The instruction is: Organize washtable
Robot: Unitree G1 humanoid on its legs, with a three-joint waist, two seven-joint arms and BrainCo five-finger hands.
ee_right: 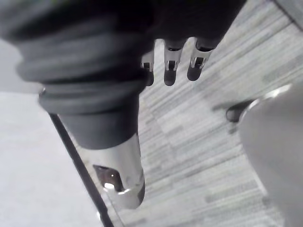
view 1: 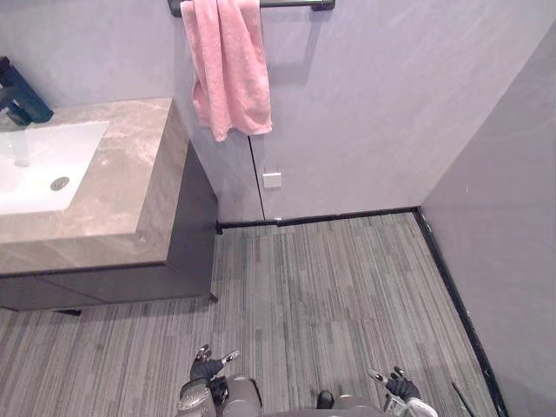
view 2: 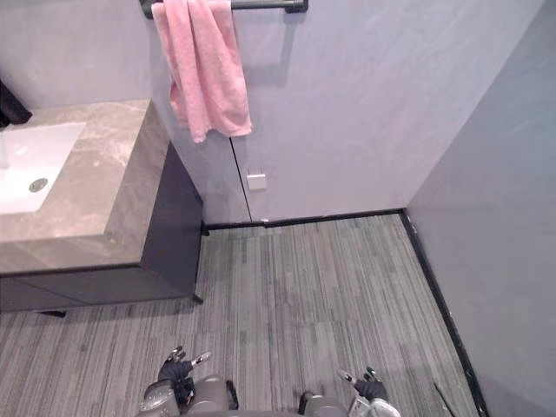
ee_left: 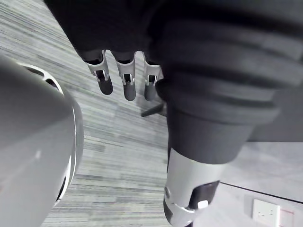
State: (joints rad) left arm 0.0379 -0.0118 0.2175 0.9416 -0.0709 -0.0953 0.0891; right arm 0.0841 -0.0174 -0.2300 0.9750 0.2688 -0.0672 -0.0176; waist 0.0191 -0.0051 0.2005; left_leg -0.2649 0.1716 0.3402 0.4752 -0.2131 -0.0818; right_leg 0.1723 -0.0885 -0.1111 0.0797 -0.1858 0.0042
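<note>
The washtable (view 1: 130, 174) is a grey stone counter on a dark cabinet at the left, with a white sink (view 1: 35, 165) set in it and a dark faucet (view 1: 22, 95) at its back. A pink towel (view 1: 228, 69) hangs from a dark rail (view 1: 295, 4) on the wall beside it. My left hand (view 1: 208, 367) hangs low over the floor, well in front of the cabinet, its fingers (ee_left: 125, 82) relaxed and empty. My right hand (view 1: 401, 384) hangs low further right, its fingers (ee_right: 170, 66) also relaxed and holding nothing.
Striped grey flooring (view 1: 330, 287) stretches between the cabinet and a grey wall (view 1: 512, 217) on the right. A white socket plate (view 1: 272, 179) sits low on the back wall. A dark skirting strip (view 1: 347, 215) runs along the wall's foot.
</note>
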